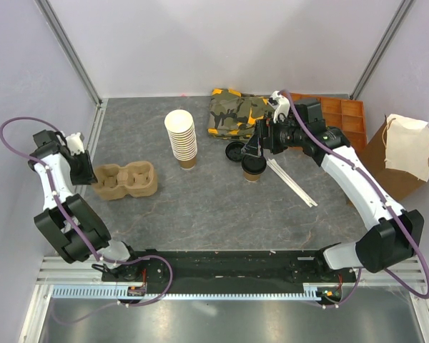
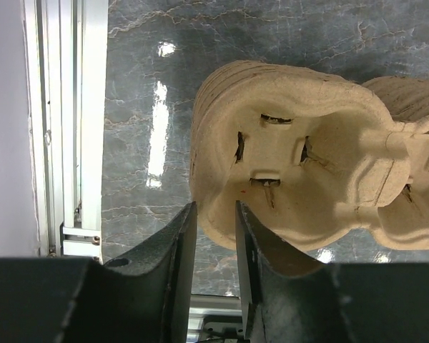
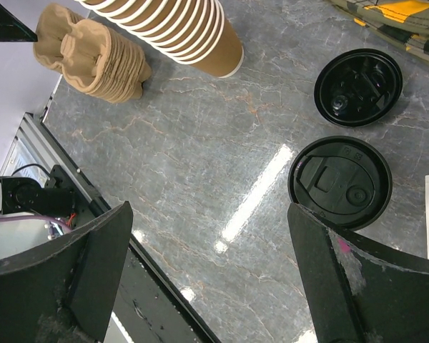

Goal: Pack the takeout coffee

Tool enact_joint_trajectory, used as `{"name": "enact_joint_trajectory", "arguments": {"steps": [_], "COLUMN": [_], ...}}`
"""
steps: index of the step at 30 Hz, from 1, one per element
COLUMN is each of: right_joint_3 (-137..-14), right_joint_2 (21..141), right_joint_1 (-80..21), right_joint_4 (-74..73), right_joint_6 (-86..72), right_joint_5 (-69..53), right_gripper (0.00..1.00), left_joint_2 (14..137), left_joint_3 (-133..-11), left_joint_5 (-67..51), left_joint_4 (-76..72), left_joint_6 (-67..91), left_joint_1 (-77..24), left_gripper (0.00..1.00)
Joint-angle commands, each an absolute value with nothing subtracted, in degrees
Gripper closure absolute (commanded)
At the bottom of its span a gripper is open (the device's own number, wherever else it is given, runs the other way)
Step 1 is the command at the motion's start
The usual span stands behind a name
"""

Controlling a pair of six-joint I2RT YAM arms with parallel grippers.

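One takeout coffee [image 1: 254, 166], black lid on, stood on the grey surface [image 1: 222, 207] right of centre, with a single loose black lid [image 1: 235, 151] just beside it. The right fingers [image 3: 93, 264] hung spread wide above that cup, holding nothing. One tall stack of lidless cups [image 1: 180, 139] stood near the middle. Off to the left sat the nested pulp carriers [image 1: 125, 180]; I couldn't count them. The left fingers [image 2: 179, 257] stood narrow with the carriers' rim between them, though I couldn't tell if they pinched it.
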State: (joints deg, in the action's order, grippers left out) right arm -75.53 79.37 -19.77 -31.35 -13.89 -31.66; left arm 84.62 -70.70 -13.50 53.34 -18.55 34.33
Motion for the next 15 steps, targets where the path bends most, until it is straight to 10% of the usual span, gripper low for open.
{"name": "enact_joint_trajectory", "arguments": {"steps": [1, 15], "right_joint_3": [-75.4, -75.4], "right_joint_2": [79.9, 80.6], "right_joint_1": [-20.0, -19.9], "right_joint_4": [-30.9, -30.8], "right_joint_6": [-13.5, -14.2], "right_joint_5": [-32.7, -33.9], "right_gripper": [0.02, 0.02], "left_joint_2": [84.5, 85.7], "left_joint_3": [-71.7, -71.8], "left_joint_5": [-12.6, -11.5], "left_joint_4": [51.5, 50.6], "left_joint_6": [-20.7, -20.2], "left_joint_1": [34.0, 31.5], "left_gripper": [0.62, 0.60]}}
